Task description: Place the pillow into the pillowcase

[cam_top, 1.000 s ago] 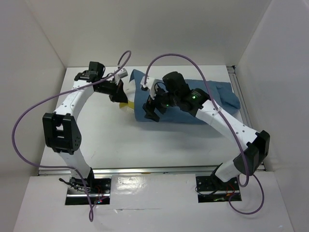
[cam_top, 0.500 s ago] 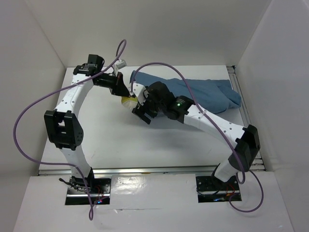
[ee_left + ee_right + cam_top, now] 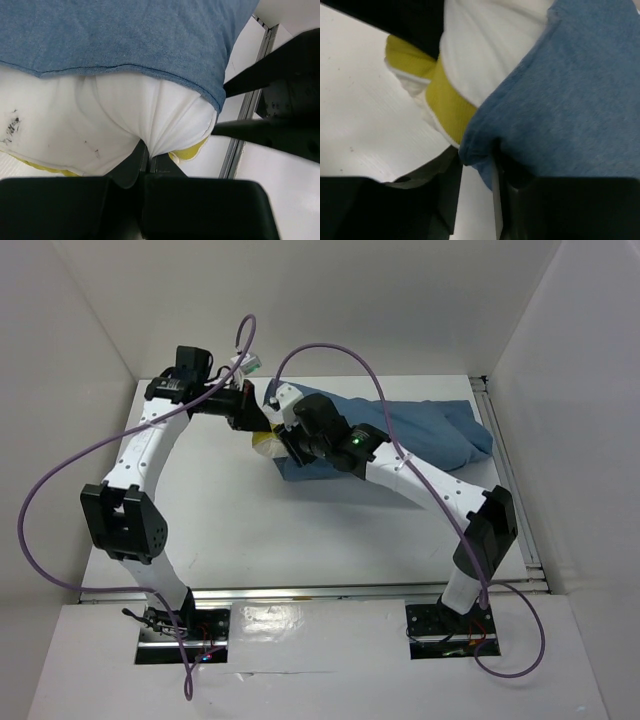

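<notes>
Overhead: the large soft denim-blue cloth pillowcase (image 3: 420,435) lies across the far half of the white table (image 3: 250,530), stretching from the middle towards the metal rail (image 3: 505,465) on the right, its open mouth turned left
Pillow: the soft cream-yellow rectangular pillow (image 3: 264,446) sits almost wholly inside the pillowcase; only a small pale end with yellow piping pokes out of the mouth at the left
Left gripper: the left gripper (image 3: 252,423) reaches in from the far left and meets that exposed end
Left grip: in the left wrist view the fingers are clenched on a bunched fold of the pale fabric, which gathers into pleats where it runs between them
Hem, left wrist view: the blue stitched edge crosses just above the pinched fold, with pale fabric and a strip of yellow piping below it; a few dark smudges mark the pale fabric at the left
Right gripper: the right gripper (image 3: 287,452) comes in from the right, over the pillowcase, to the near corner of the mouth, just beside the left gripper
Right grip: in the right wrist view the blue hem corner hangs into the narrow slot between the two dark fingers; whether they clamp it cannot be told
Yellow band, right wrist view: a yellow strip and pale fabric show beside the blue edge, above the bare table
Cables: purple cables (image 3: 60,470) loop from both arms above the table
</notes>
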Robot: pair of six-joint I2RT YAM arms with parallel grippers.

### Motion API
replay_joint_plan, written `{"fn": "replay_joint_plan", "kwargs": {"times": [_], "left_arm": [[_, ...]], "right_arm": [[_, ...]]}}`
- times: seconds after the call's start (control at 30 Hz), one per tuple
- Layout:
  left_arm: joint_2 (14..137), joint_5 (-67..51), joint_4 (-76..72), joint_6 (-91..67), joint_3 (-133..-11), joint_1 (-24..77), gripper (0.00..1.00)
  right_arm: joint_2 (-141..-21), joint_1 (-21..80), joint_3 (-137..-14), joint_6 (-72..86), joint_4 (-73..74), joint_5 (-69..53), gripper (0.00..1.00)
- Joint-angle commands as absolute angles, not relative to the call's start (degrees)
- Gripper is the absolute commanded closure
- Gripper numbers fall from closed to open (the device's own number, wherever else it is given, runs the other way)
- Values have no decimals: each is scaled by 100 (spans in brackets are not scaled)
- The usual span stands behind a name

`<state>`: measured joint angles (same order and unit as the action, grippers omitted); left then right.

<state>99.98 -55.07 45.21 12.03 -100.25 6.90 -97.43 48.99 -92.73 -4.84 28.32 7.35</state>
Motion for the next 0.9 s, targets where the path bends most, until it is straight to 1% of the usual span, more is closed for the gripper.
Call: {"fn": "replay_joint_plan", "kwargs": {"times": [0.0,0.03,0.07,0.1,0.3,0.33,0.37,0.4,0.43,0.47,0.57,0.6,0.63,0.8,0.87], "left_arm": [[9422,-6354,4298,896,-10011,870,100],[9422,-6276,4298,992,-10011,870,100],[9352,-6214,4359,1045,-9959,870,100],[9352,-6214,4359,1133,-9888,870,100],[9474,-6003,4290,1257,-9615,870,100],[9475,-6003,4289,1257,-9537,870,100],[9562,-5951,4211,1257,-9484,809,100],[9676,-5950,4210,1257,-9483,809,100],[9738,-5950,4210,1205,-9483,756,100],[9790,-5950,4210,1204,-9483,756,100],[9923,-5950,4079,1134,-9536,756,100],[9984,-5950,4078,1134,-9536,756,100],[10054,-5950,4078,1134,-9588,756,100],[10178,-5950,4025,967,-9694,756,100],[10178,-6238,4025,967,-9694,756,100]], "right_arm": [[-9888,4694,-9527,-299,2487,722,69],[-9888,4693,-9527,-299,2487,721,78],[-9827,4693,-9527,-299,2487,660,84],[-9826,4693,-9527,-351,2487,659,87],[-9370,4693,-9589,-509,2961,19,87],[-9213,4693,-9589,-510,3014,-209,85],[-9150,4693,-9589,-562,3110,-368,78],[-9028,4693,-9641,-641,3233,-630,74],[-8974,4693,-9642,-642,3234,-737,73],[-8921,4693,-9642,-642,3321,-860,79],[-8693,4693,-9581,-808,3322,-1063,88],[-8692,4693,-9580,-869,3322,-1063,96],[-8631,4693,-9580,-870,3322,-1133,100],[-8579,4693,-9466,-1020,3322,-1266,100],[-8578,4693,-9466,-1020,3165,-1406,100]]}}
